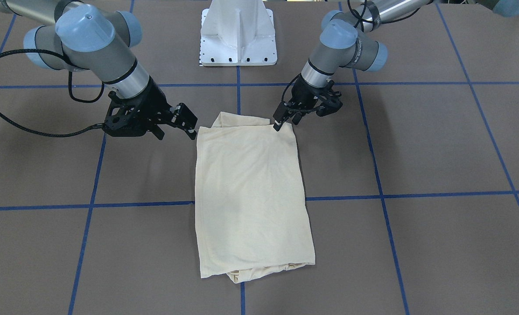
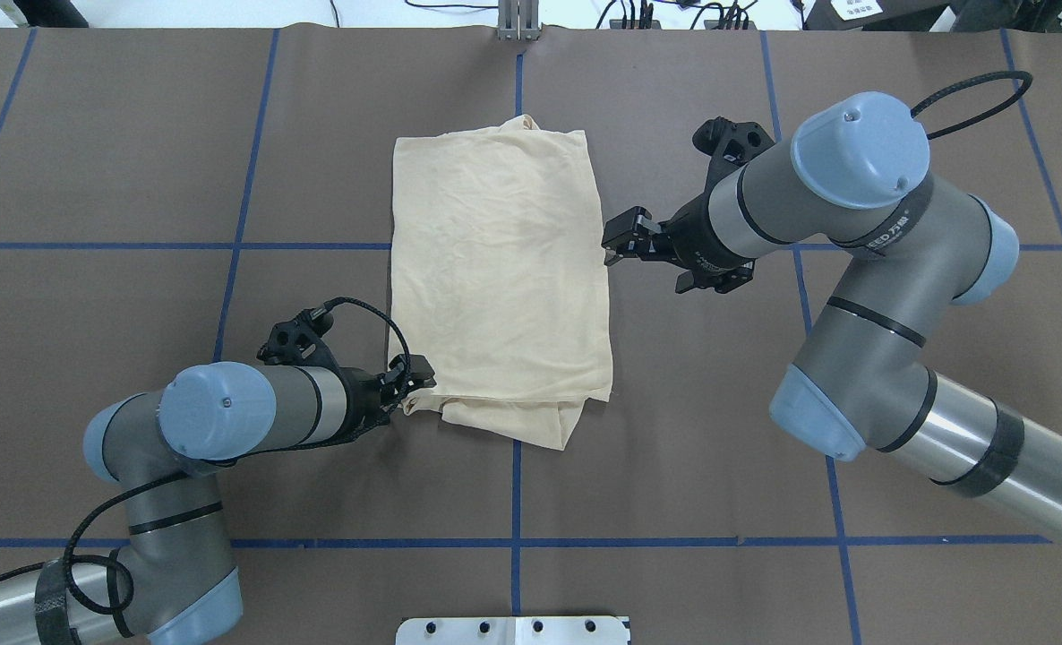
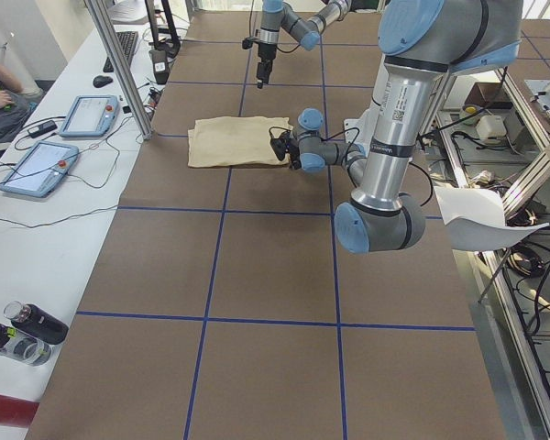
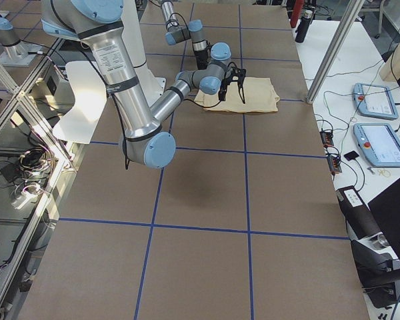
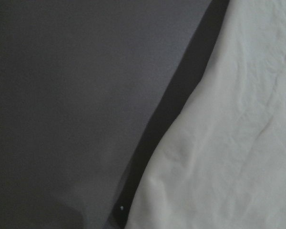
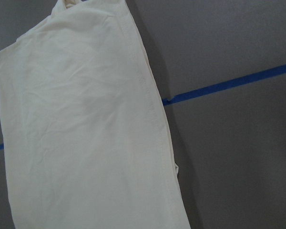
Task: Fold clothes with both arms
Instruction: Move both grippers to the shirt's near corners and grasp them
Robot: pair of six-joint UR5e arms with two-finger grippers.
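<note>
Right arm (image 2: 880,206), band partly lettered "EED"; right gripper (image 2: 616,244) parted beside folded shirt (image 2: 500,269); left gripper (image 2: 415,376) at its corner, grip unclear.

T-shirt (image 2: 500,269): only the plain top layer shows. The lower layers are hidden, save for bunched cloth poking out at the ends facing the robot-side and operator-side edges of the table (image 2: 137,134).

Left gripper (image 2: 413,374): tips at the shirt's robot-side corner, grip on cloth not resolvable (too small in side views).

Left wrist view dim and soft. Frame edges crop the shirt in both wrist views.

Left arm (image 2: 218,412) and right arm (image 2: 862,233) run off frame overhead.
</note>
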